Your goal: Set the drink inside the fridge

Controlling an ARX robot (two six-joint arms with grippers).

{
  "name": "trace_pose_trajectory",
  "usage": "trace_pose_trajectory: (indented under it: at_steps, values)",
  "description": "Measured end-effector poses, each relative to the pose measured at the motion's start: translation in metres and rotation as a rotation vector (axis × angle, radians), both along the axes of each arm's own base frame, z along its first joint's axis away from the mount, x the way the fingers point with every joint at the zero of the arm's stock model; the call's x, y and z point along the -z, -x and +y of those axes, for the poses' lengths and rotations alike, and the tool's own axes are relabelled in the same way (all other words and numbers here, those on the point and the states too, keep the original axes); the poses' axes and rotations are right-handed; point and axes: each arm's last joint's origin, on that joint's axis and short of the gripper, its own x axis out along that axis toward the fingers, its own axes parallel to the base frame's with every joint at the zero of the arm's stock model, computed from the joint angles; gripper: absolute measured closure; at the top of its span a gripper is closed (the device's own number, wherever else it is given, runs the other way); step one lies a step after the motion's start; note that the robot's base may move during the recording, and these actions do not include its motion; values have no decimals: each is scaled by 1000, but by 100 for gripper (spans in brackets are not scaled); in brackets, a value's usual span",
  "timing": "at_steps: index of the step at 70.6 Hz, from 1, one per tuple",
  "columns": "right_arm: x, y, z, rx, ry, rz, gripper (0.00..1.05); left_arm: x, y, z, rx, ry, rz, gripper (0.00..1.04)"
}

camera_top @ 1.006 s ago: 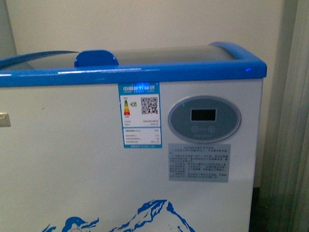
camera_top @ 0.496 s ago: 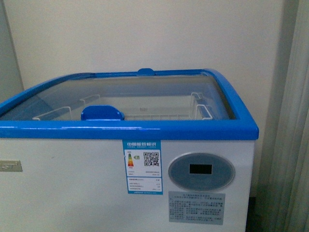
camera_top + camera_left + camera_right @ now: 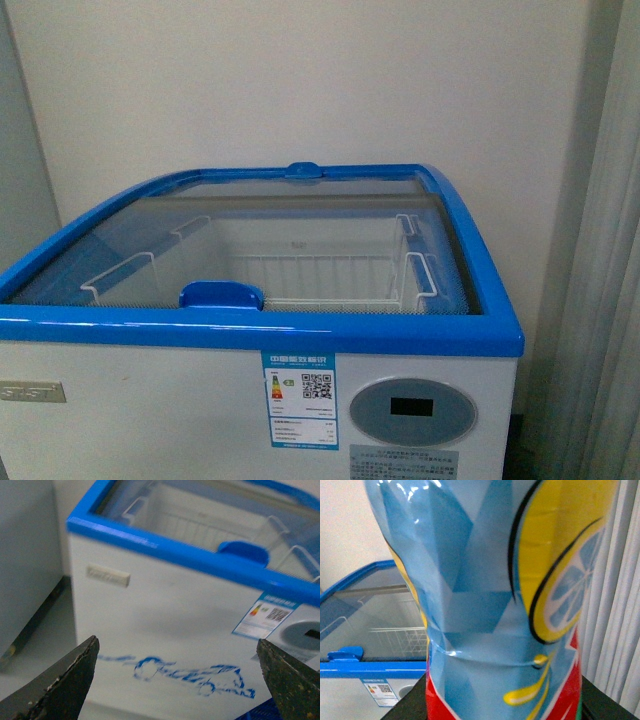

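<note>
The white fridge [image 3: 150, 420] has a sticker [image 3: 300, 412] with a QR code; its words are too small to read. The left claw [image 3: 177, 680] gapes wide, empty. The right claw [image 3: 502, 707] grips the drink [image 3: 500, 605], blue with a lemon picture, near the fridge's right side.

— How does the left gripper [image 3: 176, 645] stand?
— Jaws spread wide and empty, its dark, worn fingertips [image 3: 75, 675] well apart.
— And the right gripper [image 3: 500, 707]?
— Closed around the drink [image 3: 485, 605]. Only its dark edges show on either side.
</note>
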Motion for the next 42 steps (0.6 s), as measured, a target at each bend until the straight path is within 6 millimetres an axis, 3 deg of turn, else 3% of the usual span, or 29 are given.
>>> trace_pose_trajectory:
  at_steps: [12,22,31,42]
  values:
    - [0,0,0,0,0,0,63,-35,-79,-13,185,-167,-174,8]
    - [0,0,0,0,0,0,63,-49,-134,-30,344,-314,-226,8]
    - [0,0,0,0,0,0,63,-54,-167,-45,504,-478,-249,8]
    - [0,0,0,1,0,0,63,-48,-192,-50,629,-674,-245,8]
